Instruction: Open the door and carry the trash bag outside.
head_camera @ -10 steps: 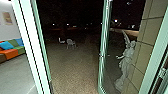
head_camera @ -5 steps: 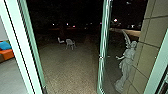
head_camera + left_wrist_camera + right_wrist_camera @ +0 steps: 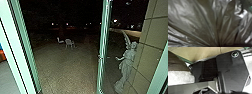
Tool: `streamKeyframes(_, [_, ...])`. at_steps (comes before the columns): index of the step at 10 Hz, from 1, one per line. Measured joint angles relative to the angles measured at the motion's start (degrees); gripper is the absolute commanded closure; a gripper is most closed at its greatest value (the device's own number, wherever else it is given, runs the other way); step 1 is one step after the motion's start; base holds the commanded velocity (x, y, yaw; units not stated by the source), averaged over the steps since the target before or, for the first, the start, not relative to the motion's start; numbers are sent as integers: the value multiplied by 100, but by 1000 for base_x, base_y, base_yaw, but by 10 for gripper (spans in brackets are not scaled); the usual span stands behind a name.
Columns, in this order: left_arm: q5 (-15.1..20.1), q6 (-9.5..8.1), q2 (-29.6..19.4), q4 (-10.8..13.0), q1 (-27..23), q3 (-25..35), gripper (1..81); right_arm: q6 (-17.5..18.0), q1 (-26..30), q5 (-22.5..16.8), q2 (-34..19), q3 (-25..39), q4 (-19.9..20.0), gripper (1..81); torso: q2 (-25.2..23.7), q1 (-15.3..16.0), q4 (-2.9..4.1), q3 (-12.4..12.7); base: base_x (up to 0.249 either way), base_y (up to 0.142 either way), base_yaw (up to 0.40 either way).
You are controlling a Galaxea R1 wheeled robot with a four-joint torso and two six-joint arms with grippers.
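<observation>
Trash bag [image 3: 201, 22], left wrist view; statue [image 3: 128, 62], head.

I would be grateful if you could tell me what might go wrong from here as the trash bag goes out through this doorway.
The trash bag is drawn into tight folds, so its thin plastic might tear under load. It could also catch on the door frame or the green door edge, which flank the opening. Beyond, the yard is dim, so the pale chair might be bumped if the robot drives that far.
</observation>
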Motion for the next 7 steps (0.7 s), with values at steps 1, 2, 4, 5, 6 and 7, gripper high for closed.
streamKeyframes(1, [-6,0,2,0,7,0,811,2,11,11,20,0,0,10,-2,-2,0,2,89,0,0])
streamKeyframes(2, [5,-1,-30,0,46,-7,811,55,7,22,55,0,28,10,-2,-9,0,2,89,0,0])
streamKeyframes(4, [13,-1,-52,0,38,-22,811,46,27,7,71,-6,28,10,-2,-6,0,0,89,0,0])
streamKeyframes(5, [16,-1,-50,0,40,-20,811,46,22,24,57,-9,34,10,-5,-13,0,2,89,0,0])
streamKeyframes(6, [16,-1,-11,0,46,-20,811,41,10,2,22,-9,30,10,-7,-17,0,2,89,0,0])
streamKeyframes(7, [5,0,17,2,41,15,811,41,10,2,27,-15,32,10,-7,-17,0,2,89,0,0])
